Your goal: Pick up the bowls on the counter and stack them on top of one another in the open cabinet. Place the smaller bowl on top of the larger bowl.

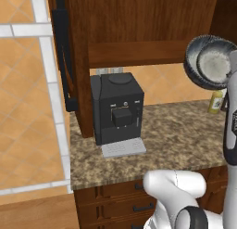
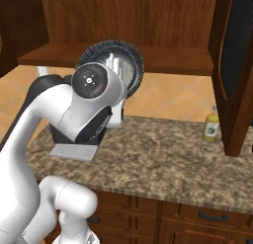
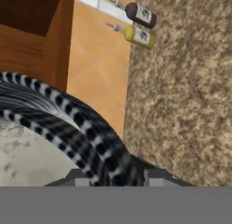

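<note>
Bowls are held nested in the air above the bench point(image 1: 176, 130), tipped on edge just below the cabinet point(image 1: 139, 19) shelf. The larger bowl point(image 1: 193, 61), dark and lined outside, carries the smaller bowl point(image 1: 215, 63) with the pale speckled inside. Both rims are pinched by the gripper point(image 3: 113, 180). A black coffee machine point(image 1: 118, 107) is seen at the left on the bench, and a yellow bottle point(image 2: 211, 124) at the far right.
</note>
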